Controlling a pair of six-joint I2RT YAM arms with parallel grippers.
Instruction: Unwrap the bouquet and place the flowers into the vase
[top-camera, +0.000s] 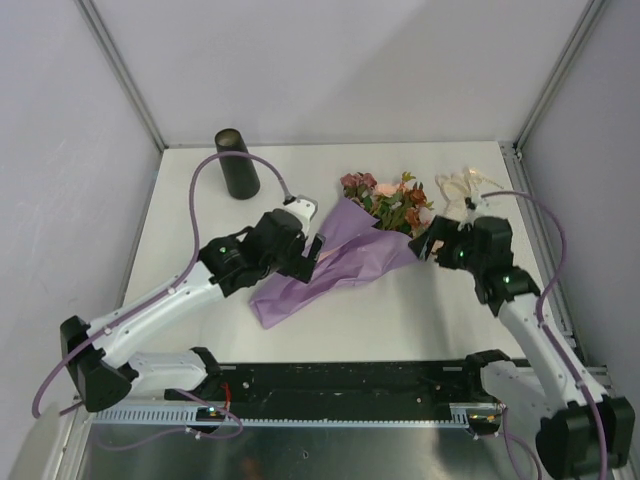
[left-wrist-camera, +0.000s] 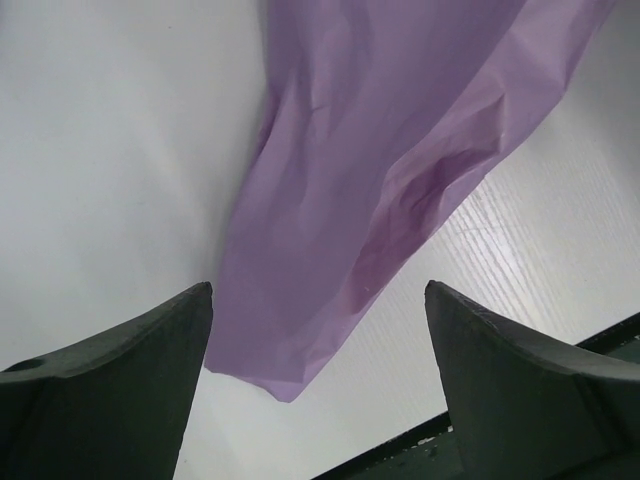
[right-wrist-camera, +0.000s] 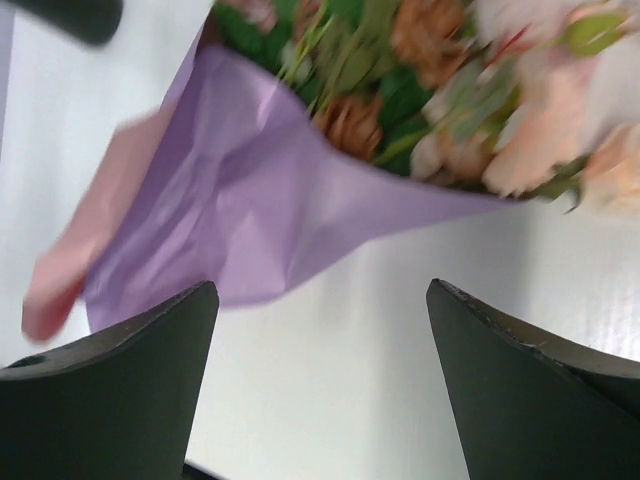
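The left gripper (left-wrist-camera: 318, 290) stands with its fingers spread wide and nothing between them, poised over the bouquet (top-camera: 340, 255) at its narrow stem end. The right gripper (right-wrist-camera: 322, 290) is likewise spread and empty, just beside the bouquet's flower end. A cream ribbon (top-camera: 462, 186) lies loose on the table (top-camera: 430, 320) off the bouquet's right side, apart from it, so the tie looks undone. The lilac paper (left-wrist-camera: 380, 150) still wraps the stems, with the flowers (top-camera: 385, 205) inside. The vase (top-camera: 237, 163) stands upright, well off to the bouquet's far left, with no flower showing in it. Opening the paper and moving every flower appear to remain.
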